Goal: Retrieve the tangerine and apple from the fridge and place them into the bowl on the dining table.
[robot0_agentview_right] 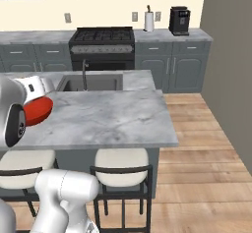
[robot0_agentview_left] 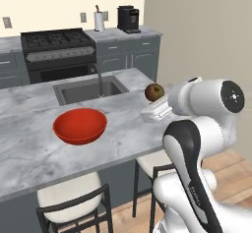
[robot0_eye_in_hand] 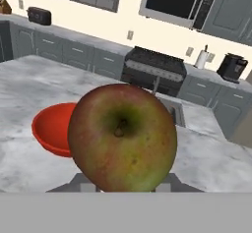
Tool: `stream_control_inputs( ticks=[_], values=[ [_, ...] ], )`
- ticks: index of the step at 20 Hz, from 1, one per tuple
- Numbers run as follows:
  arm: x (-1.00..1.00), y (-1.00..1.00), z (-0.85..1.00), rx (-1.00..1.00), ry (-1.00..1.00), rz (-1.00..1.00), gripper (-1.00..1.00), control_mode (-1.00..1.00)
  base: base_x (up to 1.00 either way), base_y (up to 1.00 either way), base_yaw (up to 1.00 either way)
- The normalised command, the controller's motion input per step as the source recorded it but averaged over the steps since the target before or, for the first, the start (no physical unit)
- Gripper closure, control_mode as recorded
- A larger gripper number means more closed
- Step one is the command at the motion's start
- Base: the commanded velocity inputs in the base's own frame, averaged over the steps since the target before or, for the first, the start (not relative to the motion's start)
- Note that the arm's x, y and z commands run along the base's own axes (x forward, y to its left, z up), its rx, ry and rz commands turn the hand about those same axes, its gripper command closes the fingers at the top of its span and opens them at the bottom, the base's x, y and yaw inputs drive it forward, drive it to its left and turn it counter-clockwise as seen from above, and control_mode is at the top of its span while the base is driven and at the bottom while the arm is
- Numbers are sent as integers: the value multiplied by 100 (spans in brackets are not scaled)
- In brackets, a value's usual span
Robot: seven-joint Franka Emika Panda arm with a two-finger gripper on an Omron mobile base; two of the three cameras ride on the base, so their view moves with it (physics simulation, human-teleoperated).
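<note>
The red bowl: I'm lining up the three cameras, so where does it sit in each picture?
Left base view: the red bowl stands left of centre on the marble dining table, in front of the sink.
Right base view: at the left edge, partly hidden by the arm.
Hand view: lower left, behind the apple.
Shared landmark: the black stove.

I see the grey-white marble table carrying the red bowl, which sits directly on its top just in front of the inset sink; stools stand below its near edge.
</note>
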Motion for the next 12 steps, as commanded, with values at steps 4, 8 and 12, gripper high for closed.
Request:
stream_control_inputs(
  ticks=[4,8,12],
  values=[
    [51,64,-65,0,12,3,100,-100,0,0,0],
    [68,61,-62,0,10,3,100,-100,0,0,0],
    [78,55,-58,3,10,2,100,-100,0,0,0]
  ],
)
